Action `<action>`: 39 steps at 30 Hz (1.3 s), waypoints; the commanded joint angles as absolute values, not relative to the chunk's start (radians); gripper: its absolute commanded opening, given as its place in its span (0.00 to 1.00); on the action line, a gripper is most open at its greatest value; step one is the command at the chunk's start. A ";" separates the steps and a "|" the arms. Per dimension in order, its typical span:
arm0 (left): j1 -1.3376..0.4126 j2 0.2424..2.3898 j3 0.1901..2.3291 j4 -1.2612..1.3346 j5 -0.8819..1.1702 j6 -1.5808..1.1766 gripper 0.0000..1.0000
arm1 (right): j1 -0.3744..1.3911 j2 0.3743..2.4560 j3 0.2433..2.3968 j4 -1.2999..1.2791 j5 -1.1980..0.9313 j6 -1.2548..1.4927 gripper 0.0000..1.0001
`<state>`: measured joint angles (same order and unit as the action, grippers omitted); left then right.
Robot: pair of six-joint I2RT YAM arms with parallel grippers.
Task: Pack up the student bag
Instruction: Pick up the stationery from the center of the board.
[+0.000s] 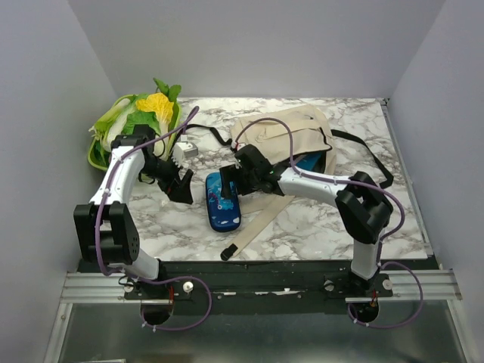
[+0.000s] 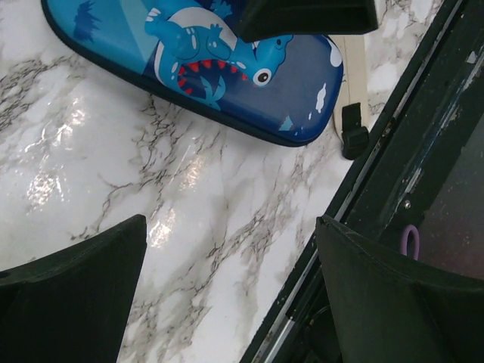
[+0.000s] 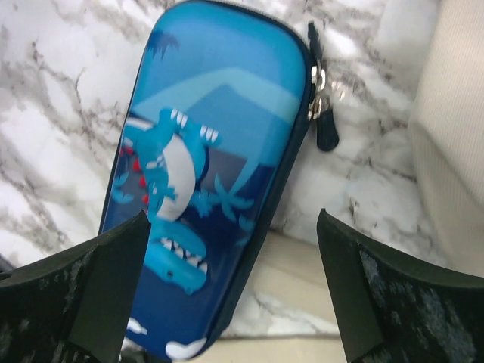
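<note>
Student bag (image 1: 299, 125) lies far-centre on the marble table (image 1: 325, 219). Right gripper (image 1: 233, 180) is over the dinosaur pencil case (image 1: 223, 200), jaws spread wide. Left gripper (image 1: 180, 187) is beside the case, jaws likewise parted, holding nothing.

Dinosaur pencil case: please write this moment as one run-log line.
right hand: open, above dinosaur pencil case | left hand: open, over table beside it | student bag: on table, case outside it

A lab test cell: plain grey walls (image 1: 45, 91) box in a marble-patterned table (image 1: 318, 227), with arms bolted to an aluminium rail (image 1: 265, 286) at its near edge.
</note>
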<state>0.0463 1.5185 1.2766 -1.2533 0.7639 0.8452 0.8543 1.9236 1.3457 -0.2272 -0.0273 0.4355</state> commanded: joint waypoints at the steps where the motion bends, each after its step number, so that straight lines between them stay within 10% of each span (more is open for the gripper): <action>1: -0.032 1.555 1.258 -1.158 0.739 0.778 0.99 | 0.853 1.818 1.250 -0.137 -0.066 0.492 1.00; 39: -0.190 1.818 1.137 -0.699 0.663 0.673 0.99 | 0.831 1.881 0.894 0.557 -0.301 0.764 0.98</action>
